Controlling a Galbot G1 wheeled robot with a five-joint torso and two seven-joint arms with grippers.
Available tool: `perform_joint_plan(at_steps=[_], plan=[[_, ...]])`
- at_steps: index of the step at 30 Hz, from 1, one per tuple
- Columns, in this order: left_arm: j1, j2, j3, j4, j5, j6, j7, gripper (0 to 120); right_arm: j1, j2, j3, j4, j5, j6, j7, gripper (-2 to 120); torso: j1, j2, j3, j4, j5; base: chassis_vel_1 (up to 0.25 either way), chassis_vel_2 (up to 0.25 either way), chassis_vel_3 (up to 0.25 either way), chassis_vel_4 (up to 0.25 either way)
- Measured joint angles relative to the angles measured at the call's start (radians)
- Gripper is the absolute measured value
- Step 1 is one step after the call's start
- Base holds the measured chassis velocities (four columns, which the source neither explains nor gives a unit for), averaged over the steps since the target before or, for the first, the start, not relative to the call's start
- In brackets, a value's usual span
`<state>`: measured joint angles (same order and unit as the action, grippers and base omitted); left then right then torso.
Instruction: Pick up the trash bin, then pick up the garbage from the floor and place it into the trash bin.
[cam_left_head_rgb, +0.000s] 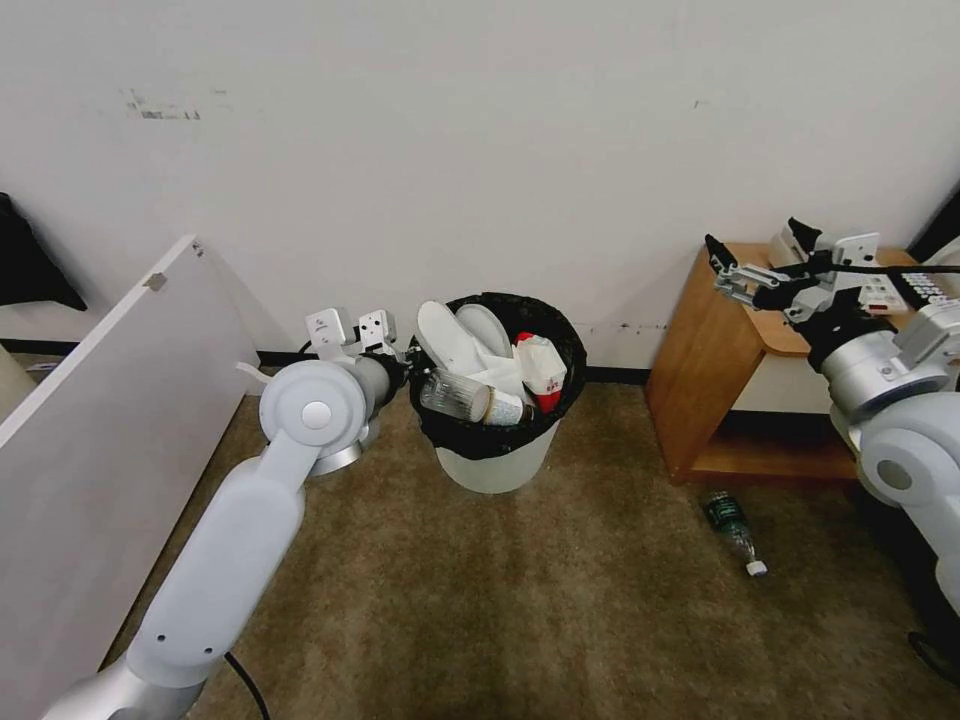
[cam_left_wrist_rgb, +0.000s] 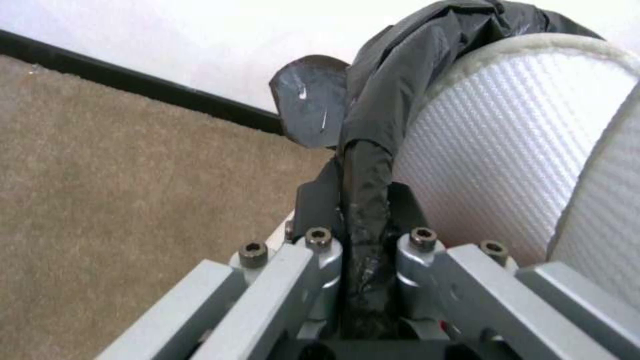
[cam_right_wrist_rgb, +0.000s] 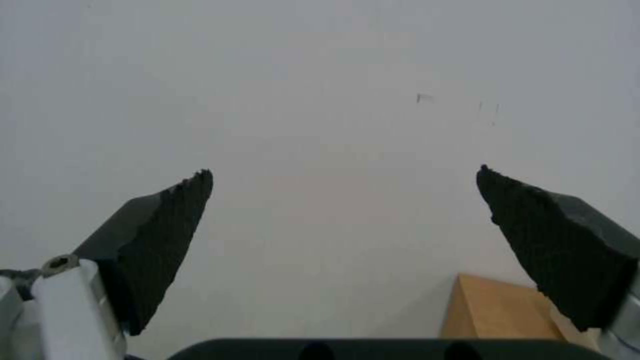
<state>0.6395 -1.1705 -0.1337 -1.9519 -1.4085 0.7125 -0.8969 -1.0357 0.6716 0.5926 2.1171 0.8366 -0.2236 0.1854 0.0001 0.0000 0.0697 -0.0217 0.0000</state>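
Your left end effector (cam_left_wrist_rgb: 363, 200) is clamped on the trash bin (cam_left_head_rgb: 497, 465) rim — black liner pinched between its fingers. Your right end effector (cam_right_wrist_rgb: 343, 210) hangs wide open and empty above the bench (cam_left_head_rgb: 715, 350) — a bottle (cam_left_head_rgb: 733, 530) lies on the carpet.

1. Head view was evenly lit and bright; the wall (cam_left_head_rgb: 520, 130) read near-white with no hard glare.
2. Shadows were soft: a faint one under the trash bin (cam_left_head_rgb: 497, 462) on the carpet (cam_left_head_rgb: 520, 610), a darker one inside the wooden side table (cam_left_head_rgb: 745, 400).
3. Head view showed wide-angle bending at the edges; the white board (cam_left_head_rgb: 100, 440) on the left leaned and stretched.
4. Left wrist view was soft; the bin bag (cam_left_wrist_rgb: 400, 75) and the slipper (cam_left_wrist_rgb: 507, 145) up close were slightly blurred, and the wall behind was blown out.
5. Right wrist view was dimmer and greyish, with the fingertips (cam_right_wrist_rgb: 167, 235) blurred.
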Motion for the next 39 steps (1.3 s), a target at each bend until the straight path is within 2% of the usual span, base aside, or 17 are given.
perform_joint_plan(at_steps=[11, 28, 39], plan=[[-0.001, -0.001, 0.0, 0.002, 0.001, -0.001, 0.003, 4, 0.012, 0.006, -0.008, -0.006, 0.001, 0.0, 0.0, 100, 0.0, 0.0, 0.0, -0.0001, 0.0, -0.018, 0.01, 0.015, -0.017], [0.001, -0.003, 0.0, 0.004, 0.006, -0.002, 0.005, 4, 0.017, 0.012, -0.022, -0.016, -0.012, 0.011, 0.01, 100, 0.0, 0.0, 0.0, 0.0001, 0.0, -0.072, 0.069, 0.081, -0.072], [0.006, -0.003, 0.002, 0.003, 0.011, -0.002, 0.007, 4, 0.008, -0.004, -0.013, -0.008, -0.027, 0.015, 0.005, 100, 0.0, 0.0, 0.0, 0.0001, 0.0, 0.0, 0.0, 0.0, 0.0]])
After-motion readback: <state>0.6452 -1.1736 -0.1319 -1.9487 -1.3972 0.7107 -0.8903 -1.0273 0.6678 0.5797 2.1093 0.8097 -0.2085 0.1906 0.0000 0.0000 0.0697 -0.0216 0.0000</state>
